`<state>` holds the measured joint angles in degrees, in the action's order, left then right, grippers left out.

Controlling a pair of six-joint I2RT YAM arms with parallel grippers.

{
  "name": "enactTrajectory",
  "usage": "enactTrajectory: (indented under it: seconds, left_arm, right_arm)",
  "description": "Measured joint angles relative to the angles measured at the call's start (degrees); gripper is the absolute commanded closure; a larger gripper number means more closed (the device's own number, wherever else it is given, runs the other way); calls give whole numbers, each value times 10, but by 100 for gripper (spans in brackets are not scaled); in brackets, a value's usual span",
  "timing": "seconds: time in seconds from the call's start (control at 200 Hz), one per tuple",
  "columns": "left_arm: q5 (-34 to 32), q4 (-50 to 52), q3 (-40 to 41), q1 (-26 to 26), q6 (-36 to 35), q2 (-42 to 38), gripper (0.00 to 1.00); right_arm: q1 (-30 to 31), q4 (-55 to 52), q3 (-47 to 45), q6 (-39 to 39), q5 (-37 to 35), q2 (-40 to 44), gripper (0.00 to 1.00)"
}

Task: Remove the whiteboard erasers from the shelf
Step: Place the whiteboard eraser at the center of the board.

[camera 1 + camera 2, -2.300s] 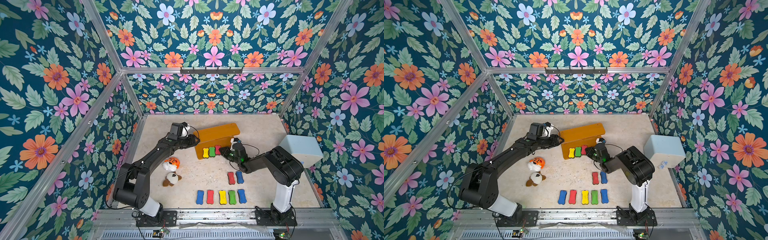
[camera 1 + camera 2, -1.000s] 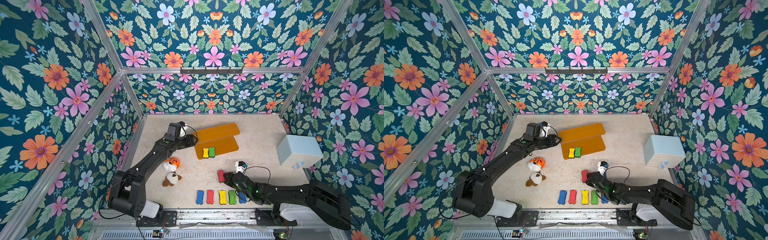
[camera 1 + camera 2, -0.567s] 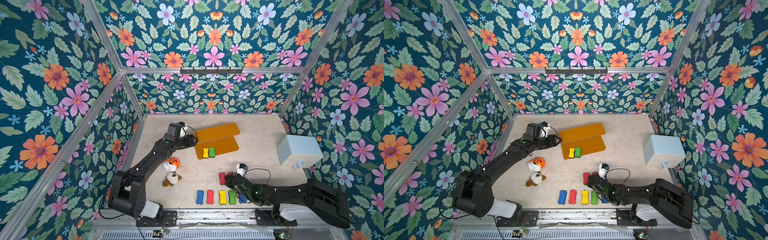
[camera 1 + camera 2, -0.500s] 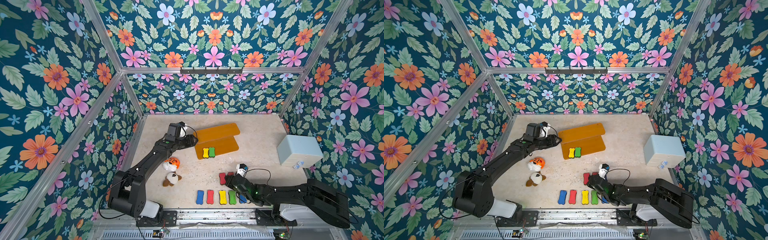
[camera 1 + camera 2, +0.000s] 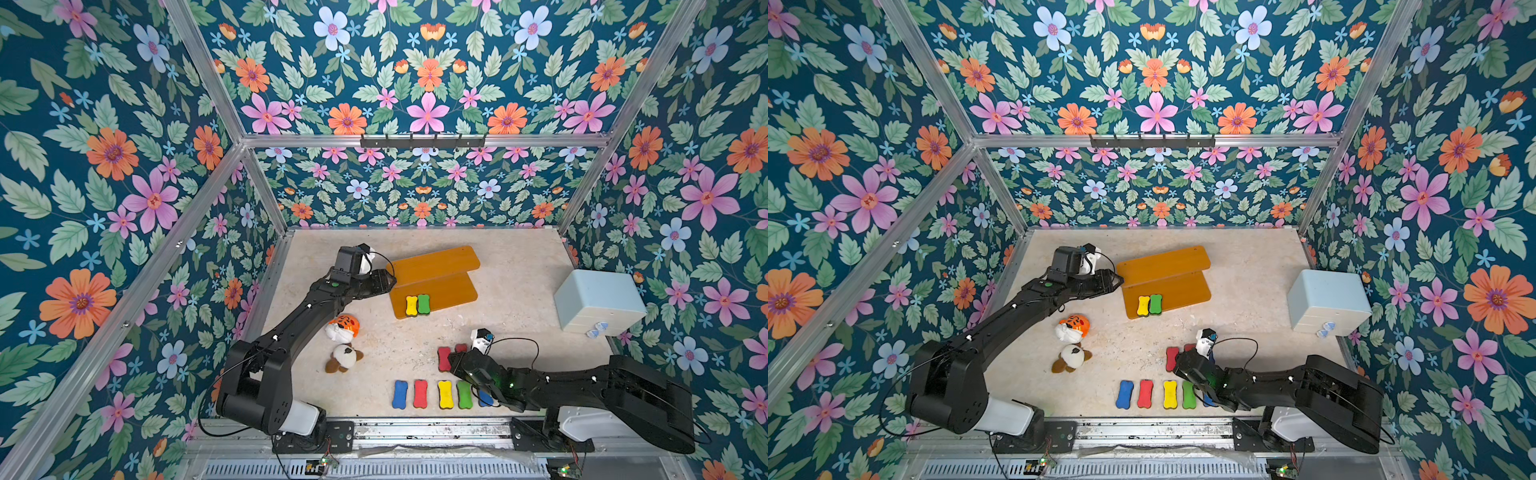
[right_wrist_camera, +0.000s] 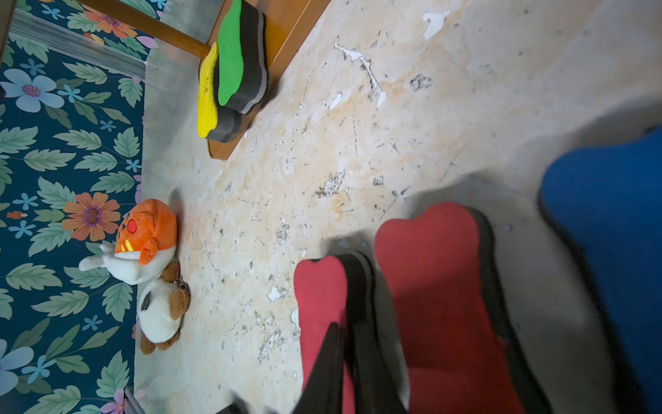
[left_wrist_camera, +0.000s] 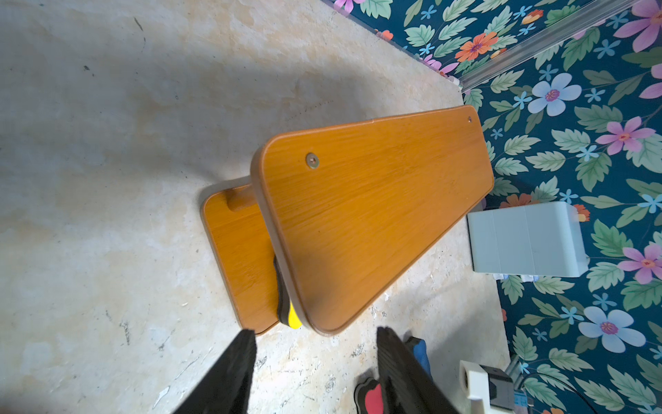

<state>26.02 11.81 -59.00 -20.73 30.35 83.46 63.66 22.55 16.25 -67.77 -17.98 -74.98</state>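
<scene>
Although 8 whiteboard erasers already lie on the tabletop (image 5: pixel 519 257), 2 are on the shelf (image 5: pixel 440 266): a yellow eraser (image 5: pixel 411 306) and a green eraser (image 5: pixel 423 303). They touch side by side on the lower board near its front edge, a short way ahead of the left hand (image 7: pixel 316 333) and off to one side of its fingertips. Left hand: released, fingers spread with nothing between them, poised at the end of the shelf's upper board. Right hand (image 6: pixel 345 333): low on the tabletop, well apart from the shelf, fingers narrow at the felt edge of a red eraser (image 6: pixel 318 297); whether it is clamped on it or loose cannot be told. Just beside that hand lie a second red eraser (image 6: pixel 430 279) and a blue eraser (image 6: pixel 609 233). Back along its arm is a row of 5 (image 5: pixel 444 394), the last partly hidden under the arm. Handling, by judgement: the foam body is light and soft, yields to a squeeze and is not fragile, and may slide on the glossy board if nudged. Hold: from above, across the narrow waist of the bone shape, 1 finger on each long side. Caution: the pair touch, so no finger fits between them; only each block's outer side is free.
</scene>
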Motion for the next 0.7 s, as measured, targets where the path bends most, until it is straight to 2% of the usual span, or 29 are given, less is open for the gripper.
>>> enactTrajectory:
  seconds: [0.125,0.38,0.7]
  left_arm:
    - [0,-2,0,0,0,1,41]
    - [0,-5,0,0,0,5,41]
    - [0,-6,-4,0,8,15,48]
  right_arm:
    - [0,-17,5,2,-1,19,76]
    - [0,-41,15,9,-5,44,74]
    - [-34,-18,40,46,0,30,73]
